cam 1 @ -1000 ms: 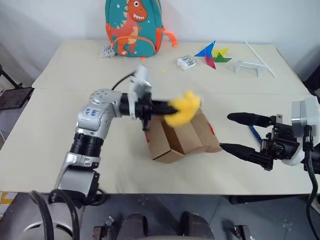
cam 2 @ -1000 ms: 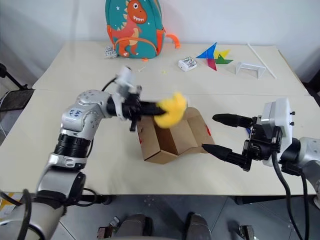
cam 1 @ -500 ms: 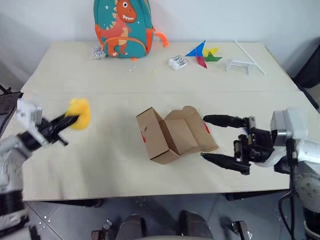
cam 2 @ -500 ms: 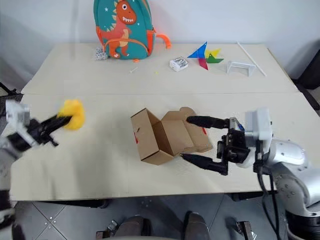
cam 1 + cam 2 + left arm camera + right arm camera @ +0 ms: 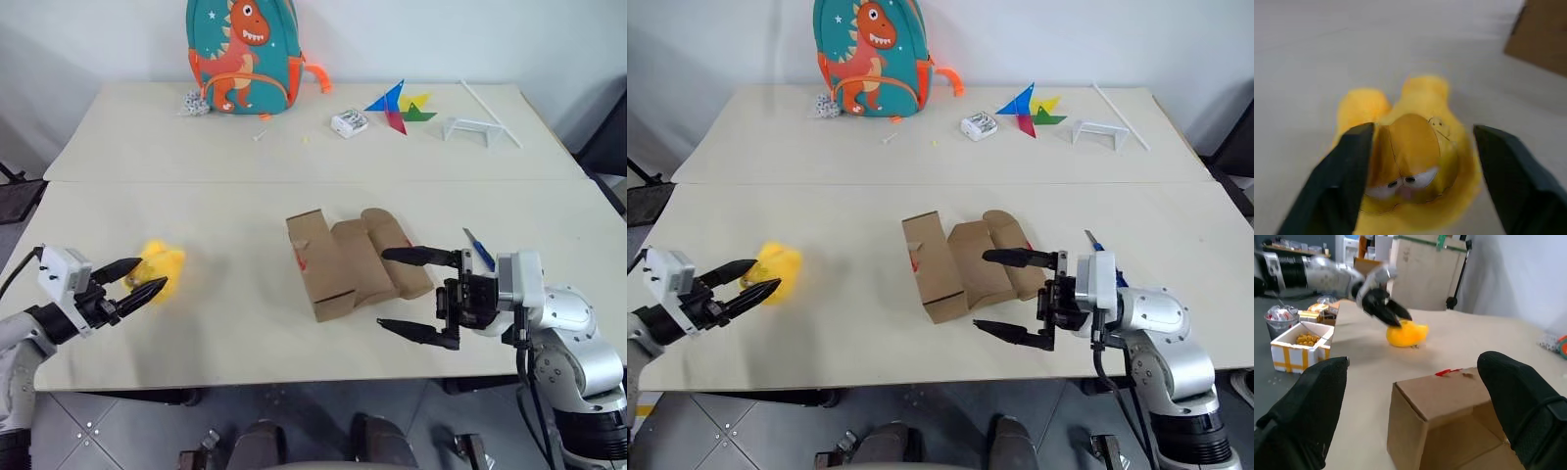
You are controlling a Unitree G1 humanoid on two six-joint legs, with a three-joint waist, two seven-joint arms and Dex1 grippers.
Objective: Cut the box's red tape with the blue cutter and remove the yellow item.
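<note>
box (image 5: 343, 262): no legible writing; red tape (image 5: 301, 260) on its side | left gripper (image 5: 135, 280): fingers apart around yellow item (image 5: 162, 267), well left of box | right gripper (image 5: 418, 294): fingers apart, just right of box; blue cutter (image 5: 478, 248) right of box

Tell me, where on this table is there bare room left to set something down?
Bare tabletop lies between the yellow item at the left gripper and the box, and along the middle strip between the box and the backpack. It is crowded around the box, where the right gripper and blue cutter sit, and around the pinwheel.
</note>
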